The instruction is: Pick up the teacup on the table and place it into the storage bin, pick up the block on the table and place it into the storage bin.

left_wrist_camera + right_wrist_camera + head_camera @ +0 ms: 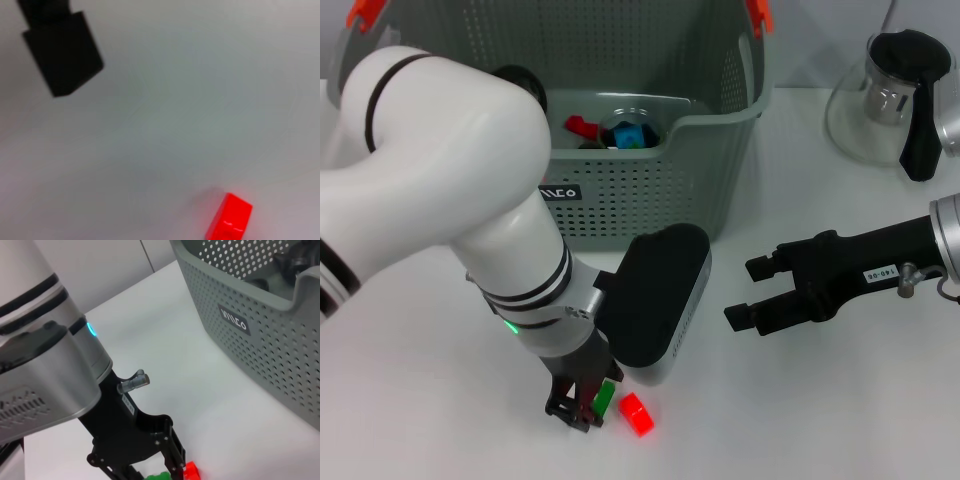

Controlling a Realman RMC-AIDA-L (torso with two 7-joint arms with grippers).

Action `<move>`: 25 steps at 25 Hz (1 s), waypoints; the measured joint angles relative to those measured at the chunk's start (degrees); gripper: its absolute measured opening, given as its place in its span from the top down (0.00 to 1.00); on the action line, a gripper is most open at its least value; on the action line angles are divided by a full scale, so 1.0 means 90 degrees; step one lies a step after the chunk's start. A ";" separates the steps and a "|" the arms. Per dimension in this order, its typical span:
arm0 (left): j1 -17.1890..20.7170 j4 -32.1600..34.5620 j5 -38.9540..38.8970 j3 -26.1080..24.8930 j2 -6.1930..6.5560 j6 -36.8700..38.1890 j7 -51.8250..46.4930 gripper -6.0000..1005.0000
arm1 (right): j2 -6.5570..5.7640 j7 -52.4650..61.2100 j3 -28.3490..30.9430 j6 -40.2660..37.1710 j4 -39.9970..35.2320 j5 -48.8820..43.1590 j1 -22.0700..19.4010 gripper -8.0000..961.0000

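Left claw point(582, 405) is closing on the small green block point(605, 398) on the white counter point(800, 400); lifting could knock the touching red block point(637, 413) or drop mine.

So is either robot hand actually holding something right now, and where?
The left hand has a green block between its fingers on the table; whether it grips cannot be told. The right hand holds nothing.

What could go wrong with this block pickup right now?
The left gripper is down on the green block, and the red block lies right beside it, so it could get nudged or pinched too. On the carry to the storage bin, the idle right gripper hovers near that route.
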 joint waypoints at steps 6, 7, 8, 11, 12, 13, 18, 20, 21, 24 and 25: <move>-0.0040 -0.0031 0.0081 0.0019 0.0006 0.0043 -0.0104 0.50 | -0.0003 -0.0002 0.0000 0.0007 0.0004 0.0000 -0.0027 0.05; -0.0040 0.0010 0.0071 -0.0011 0.0008 0.0104 -0.0110 0.51 | -0.0003 -0.0004 0.0000 0.0008 0.0005 0.0000 -0.0029 0.05; -0.0040 0.0054 0.0057 -0.0048 0.0010 0.0168 -0.0115 0.53 | -0.0003 -0.0006 0.0000 0.0007 0.0005 0.0000 -0.0032 0.05; -0.0035 0.0312 -0.0026 -0.0300 0.0018 0.0509 -0.0115 0.59 | -0.0007 -0.0018 0.0000 0.0007 0.0004 0.0000 -0.0034 0.05; -0.0018 0.0469 -0.0051 -0.0497 0.0020 0.0678 -0.0107 0.59 | -0.0008 -0.0030 0.0000 0.0007 0.0003 0.0000 -0.0034 0.05; -0.0006 0.0549 -0.0073 -0.0621 0.0020 0.0792 -0.0101 0.59 | -0.0008 -0.0044 0.0000 0.0007 0.0003 0.0000 -0.0035 0.05; -0.0020 0.1021 -0.0610 -0.2250 0.0036 0.1676 -0.0021 0.59 | -0.0004 -0.0075 0.0017 -0.0012 0.0000 0.0001 -0.0044 0.05; -0.0069 0.1155 -0.1058 -0.3272 0.0056 0.2020 0.0041 0.59 | -0.0003 -0.0086 0.0018 -0.0014 -0.0001 0.0001 -0.0053 0.05; -0.0097 0.1219 -0.1270 -0.3763 0.0078 0.2158 0.0067 0.59 | -0.0003 -0.0093 0.0019 -0.0016 -0.0002 0.0000 -0.0057 0.05; -0.0282 0.1365 -0.1924 -0.5502 0.0208 0.2370 -0.0038 0.59 | -0.0003 -0.0101 0.0021 -0.0035 -0.0003 0.0000 -0.0067 0.05; -0.0362 0.1363 -0.2097 -0.5865 0.0275 0.2340 -0.0157 0.59 | -0.0002 -0.0102 0.0020 -0.0043 -0.0003 0.0001 -0.0068 0.05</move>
